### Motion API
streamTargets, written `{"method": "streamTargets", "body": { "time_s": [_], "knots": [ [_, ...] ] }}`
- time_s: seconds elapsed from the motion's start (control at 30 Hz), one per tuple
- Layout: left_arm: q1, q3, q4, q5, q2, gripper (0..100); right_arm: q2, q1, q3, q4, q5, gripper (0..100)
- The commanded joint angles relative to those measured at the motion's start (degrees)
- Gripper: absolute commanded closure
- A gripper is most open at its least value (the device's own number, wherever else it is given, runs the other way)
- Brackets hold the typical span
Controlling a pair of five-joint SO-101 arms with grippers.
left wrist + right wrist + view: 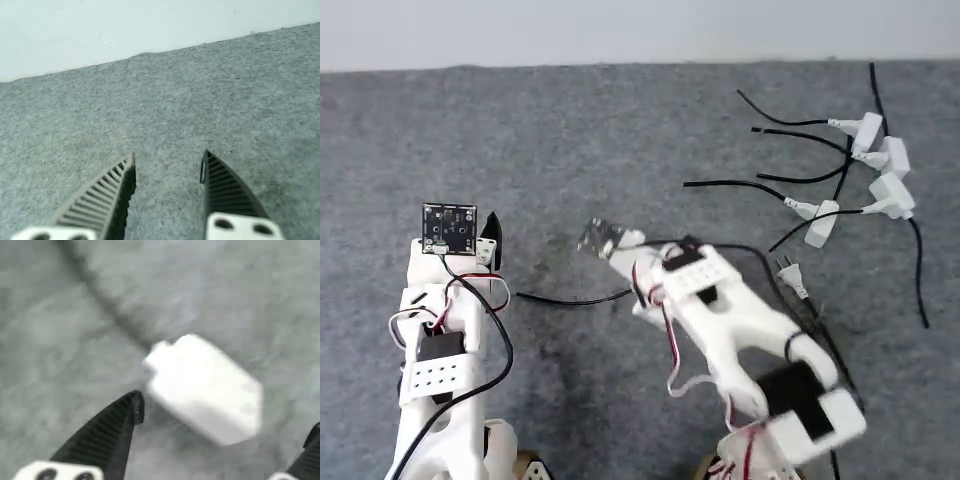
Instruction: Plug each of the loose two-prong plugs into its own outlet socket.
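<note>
the right gripper (225, 419) is wide open with a boxy white socket (205, 387) on a black cord between its fingers, near the middle of the grey mat (570, 140); grip unclear. a pale two-prong plug (792, 272) lies toward the right edge. the left gripper (167, 162) is open and empty near the left edge.

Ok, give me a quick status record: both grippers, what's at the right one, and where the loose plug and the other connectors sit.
left gripper: open, over bare grey mat
right gripper: open, fingers either side of the white block, not closed on it
white block: lying on the mat, dark cable leading off one end
loose plug: two prongs, on the mat beside the right arm, untouched
white connectors: four, clustered far right, each on a black cable
</note>
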Motion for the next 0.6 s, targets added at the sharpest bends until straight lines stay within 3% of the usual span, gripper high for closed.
{"method": "streamTargets", "body": {
  "time_s": [0.0, 0.17, 0.57],
  "knots": [
    [0.44, -0.66, -1.67, -0.53, -1.05, 80, 7.60, 1.98, -10.81, -0.66, -0.97, 53.0],
    [0.44, -0.66, -1.67, -0.53, -1.05, 80, 14.29, 2.07, -22.15, 6.81, -0.97, 53.0],
    [0.44, -0.66, -1.67, -0.53, -1.05, 80, 20.00, 3.30, -31.65, 6.90, -1.41, 53.0]
  ]
}}
